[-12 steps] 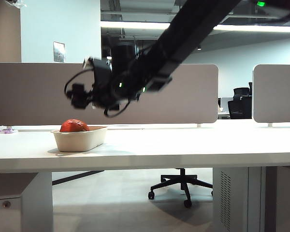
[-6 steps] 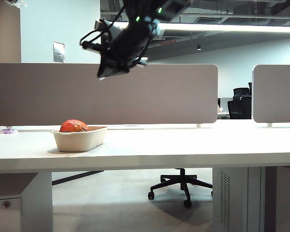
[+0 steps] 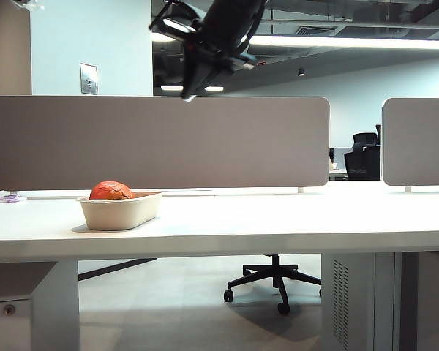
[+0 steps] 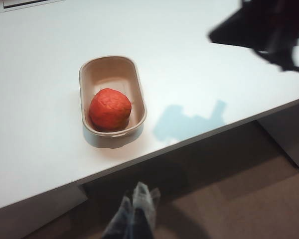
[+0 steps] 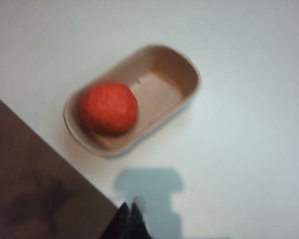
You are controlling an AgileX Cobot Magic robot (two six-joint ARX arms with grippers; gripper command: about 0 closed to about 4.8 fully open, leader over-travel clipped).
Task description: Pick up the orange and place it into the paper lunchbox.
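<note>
Orange (image 4: pixel 110 109) inside paper lunchbox (image 4: pixel 137 94); right gripper (image 5: pixel 130 215) and left gripper (image 4: pixel 135 211) jaws clenched, empty, high above.

red-orange orange (image 4: pixel 109 108), beige paper lunchbox (image 4: pixel 137 88), white table (image 4: pixel 199 64)

white table (image 3: pixel 278 219); grey divider panels (image 3: pixel 161 142) behind it; black office chair (image 3: pixel 274 281) on floor beyond table.
</note>
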